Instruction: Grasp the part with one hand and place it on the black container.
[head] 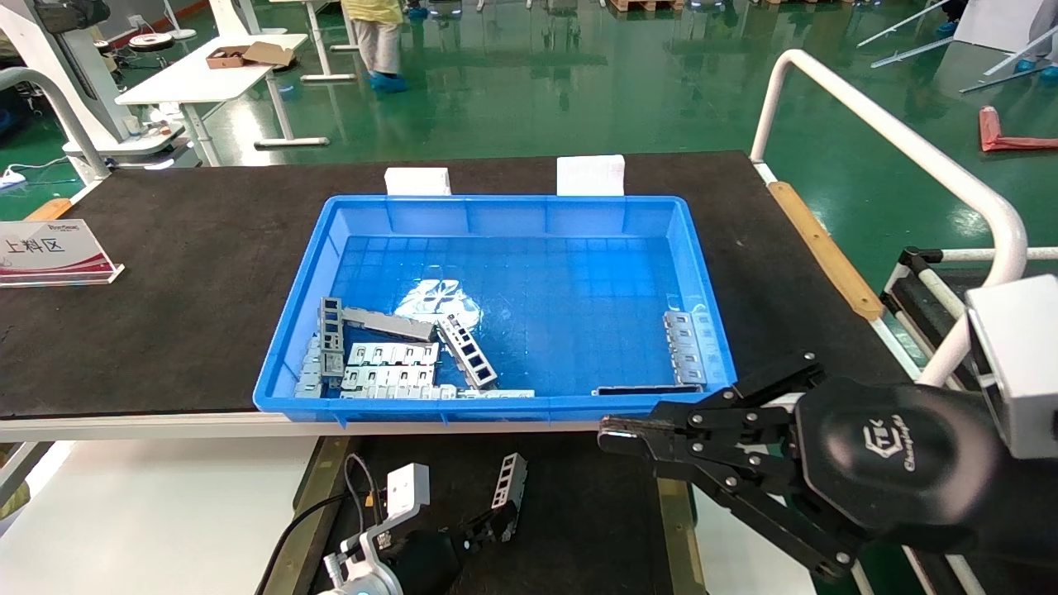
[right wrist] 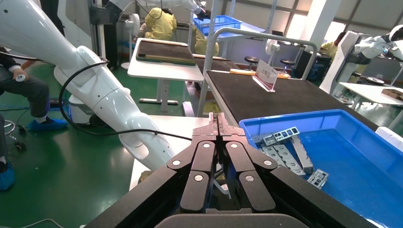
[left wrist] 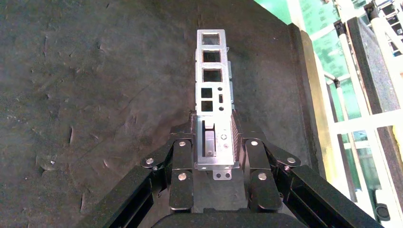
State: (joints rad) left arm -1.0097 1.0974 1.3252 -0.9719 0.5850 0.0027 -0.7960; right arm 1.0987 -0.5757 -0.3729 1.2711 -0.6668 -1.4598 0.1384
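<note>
My left gripper is shut on the part, a slim silver ladder-like bracket. It holds the part low over the dark floor of the black container. In the left wrist view the fingers clamp the part at its near end, and the rest sticks out forward over the container floor. Whether the part touches the floor I cannot tell. My right gripper is shut and empty, hovering by the front right corner of the blue crate; it also shows in the right wrist view.
The blue crate holds several more metal parts at its front left and front right. The container's olive-tan rails run along its sides. A sign stand is on the table mat at the left. A white rail stands at the right.
</note>
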